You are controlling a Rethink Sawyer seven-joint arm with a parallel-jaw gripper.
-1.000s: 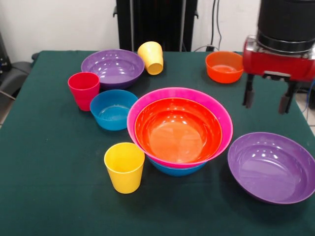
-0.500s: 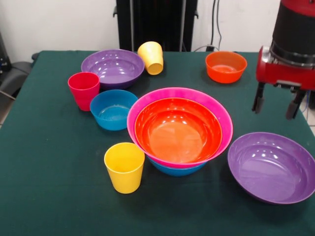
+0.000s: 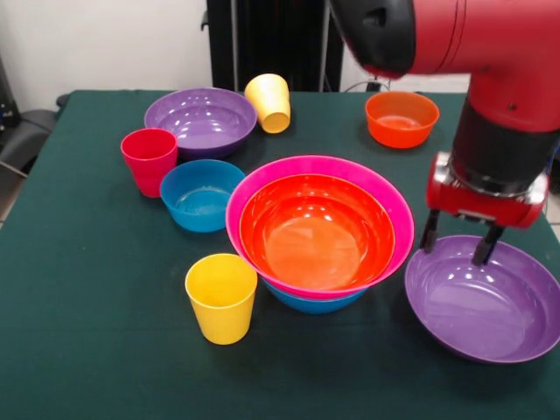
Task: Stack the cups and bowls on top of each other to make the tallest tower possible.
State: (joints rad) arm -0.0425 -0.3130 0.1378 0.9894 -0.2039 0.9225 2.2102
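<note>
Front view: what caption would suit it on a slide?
Robot hand open over a purple bowl's rim, beside the nested bowl tower.

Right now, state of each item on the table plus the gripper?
gripper: open, straddling the near purple bowl's rim
near purple bowl: upright, empty
far purple bowl: upright, empty
tower: orange bowl in pink bowl on blue bowl
lone blue bowl: upright, empty
small orange bowl: upright, empty
red cup: upright
near yellow cup: upright
far yellow cup: tipped

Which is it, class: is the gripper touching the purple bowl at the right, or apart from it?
Cannot tell. In the front view the open gripper straddles the far rim of the purple bowl, but one view cannot show whether its fingertips meet the rim.
</note>
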